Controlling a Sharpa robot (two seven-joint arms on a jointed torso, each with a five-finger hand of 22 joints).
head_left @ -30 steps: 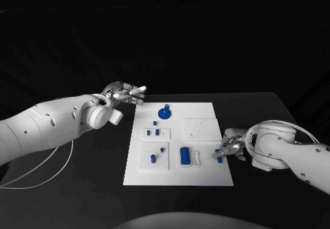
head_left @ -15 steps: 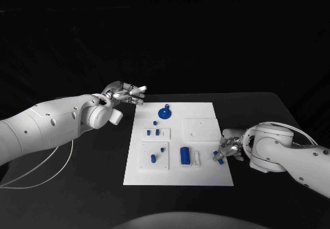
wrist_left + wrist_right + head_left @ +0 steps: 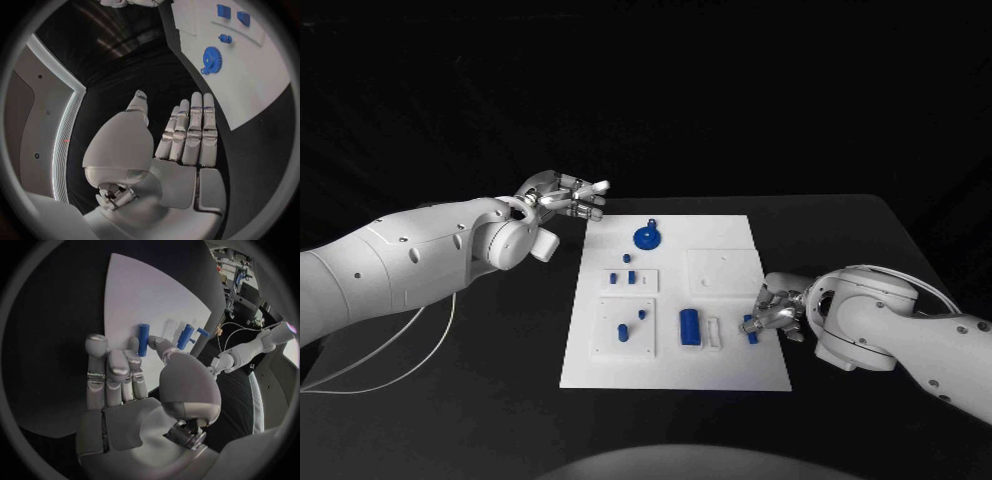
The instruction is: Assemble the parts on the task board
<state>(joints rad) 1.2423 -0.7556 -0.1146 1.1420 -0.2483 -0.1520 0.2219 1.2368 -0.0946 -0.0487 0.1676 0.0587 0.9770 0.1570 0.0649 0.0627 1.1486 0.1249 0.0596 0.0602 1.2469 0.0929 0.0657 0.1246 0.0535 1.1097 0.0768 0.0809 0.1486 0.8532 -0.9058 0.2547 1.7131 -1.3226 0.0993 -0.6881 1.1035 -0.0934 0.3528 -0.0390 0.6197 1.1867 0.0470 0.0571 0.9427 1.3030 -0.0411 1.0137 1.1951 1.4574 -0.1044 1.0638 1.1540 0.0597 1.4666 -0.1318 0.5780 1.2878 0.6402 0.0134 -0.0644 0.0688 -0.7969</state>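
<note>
The white task board [image 3: 733, 362] lies in the middle of the table. My right hand [image 3: 777, 310] is at the board's right edge and pinches a small blue peg [image 3: 751, 327] between thumb and finger; the right wrist view shows this peg [image 3: 143, 339] held over the board [image 3: 134, 295]. A larger blue cylinder [image 3: 688, 326] stands just left of it beside a white holder. My left hand [image 3: 570, 196] hovers off the far left corner of the board, fingers straight and apart, holding nothing. A blue gear [image 3: 646, 238] lies on the board near it, also seen as the gear [image 3: 210, 57] ahead of the left hand [image 3: 184, 142].
Small blue pegs stand in two raised white blocks on the board's left half, one block [image 3: 627, 279] farther and one block [image 3: 625, 327] nearer. A square white plate [image 3: 721, 269] sits right of centre. Black table surrounds the board, and a white cable [image 3: 401, 352] hangs at the left.
My right hand has shifted slightly left, carrying the blue peg a little further over the board's right edge. The left hand has stayed where it was.
</note>
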